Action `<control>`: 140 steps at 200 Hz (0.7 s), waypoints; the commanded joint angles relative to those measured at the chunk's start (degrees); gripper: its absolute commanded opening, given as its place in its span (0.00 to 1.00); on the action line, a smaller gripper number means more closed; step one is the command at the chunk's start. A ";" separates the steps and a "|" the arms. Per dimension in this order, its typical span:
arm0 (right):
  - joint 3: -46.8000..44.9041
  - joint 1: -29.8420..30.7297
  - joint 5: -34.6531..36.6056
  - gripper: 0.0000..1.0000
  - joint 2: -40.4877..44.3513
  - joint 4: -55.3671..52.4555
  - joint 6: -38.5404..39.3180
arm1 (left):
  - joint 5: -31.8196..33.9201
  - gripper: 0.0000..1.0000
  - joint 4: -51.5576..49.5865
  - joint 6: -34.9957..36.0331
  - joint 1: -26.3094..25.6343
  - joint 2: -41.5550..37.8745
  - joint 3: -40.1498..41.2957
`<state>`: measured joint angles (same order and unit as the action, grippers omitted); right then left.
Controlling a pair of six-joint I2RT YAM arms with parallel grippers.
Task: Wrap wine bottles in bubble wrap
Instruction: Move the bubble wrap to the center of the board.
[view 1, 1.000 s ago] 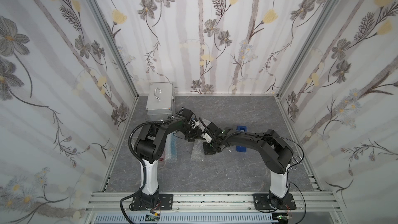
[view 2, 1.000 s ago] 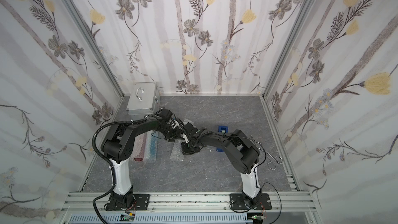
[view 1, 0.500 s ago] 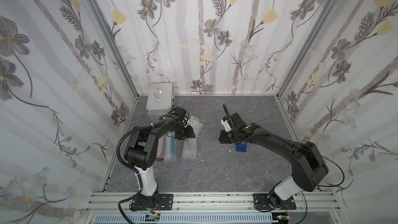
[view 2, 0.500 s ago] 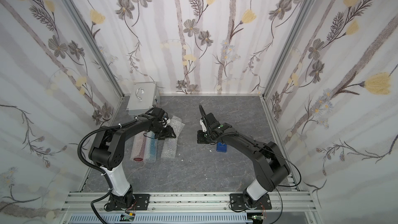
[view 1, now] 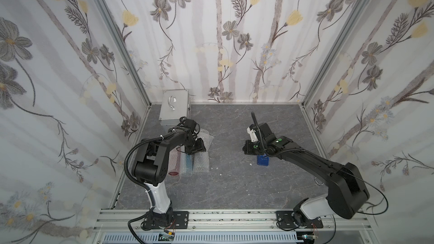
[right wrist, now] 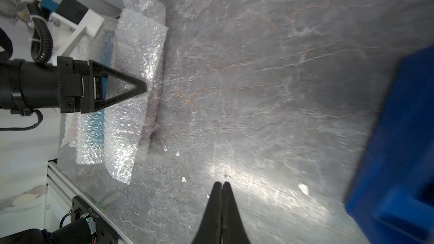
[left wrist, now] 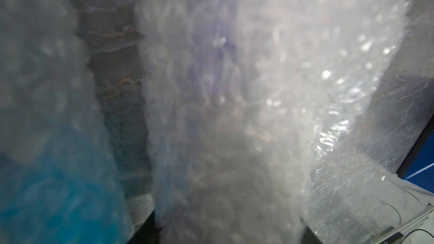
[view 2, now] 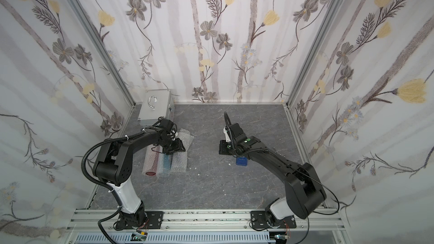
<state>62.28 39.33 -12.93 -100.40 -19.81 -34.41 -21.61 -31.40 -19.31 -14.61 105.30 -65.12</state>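
A red-filled small glass bottle (view 1: 174, 173) (only its red end shows clearly), a blue-filled glass bottle (view 1: 187, 162) and a faintly purple-filled glass bottle (left wrist: 211, 62) lie flat, side by side, each rolled in its own clear bubbled plastic sheet (view 1: 202, 164), on the grey marbled tabletop (view 1: 234, 184).

Close up, the bubble wrap (left wrist: 234, 113) is all blur. The blue tape dispenser (right wrist: 399, 149) is cut off at the edge.
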 commanded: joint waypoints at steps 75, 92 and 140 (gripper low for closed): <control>22.89 11.27 -10.16 0.00 -24.97 4.80 -6.92 | -1.41 0.00 3.38 -2.37 0.45 1.20 0.79; 22.40 11.13 -9.92 0.00 -25.66 4.81 -7.08 | -1.60 0.00 3.59 -2.55 0.36 1.10 0.80; 23.27 9.90 -8.51 0.00 -27.76 4.71 -8.14 | -2.10 0.00 3.76 -2.40 0.39 0.63 1.05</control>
<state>84.93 49.82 -22.22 -127.83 -15.42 -41.43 -24.75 -28.69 -21.19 -14.20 105.73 -64.64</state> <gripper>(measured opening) 0.049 0.535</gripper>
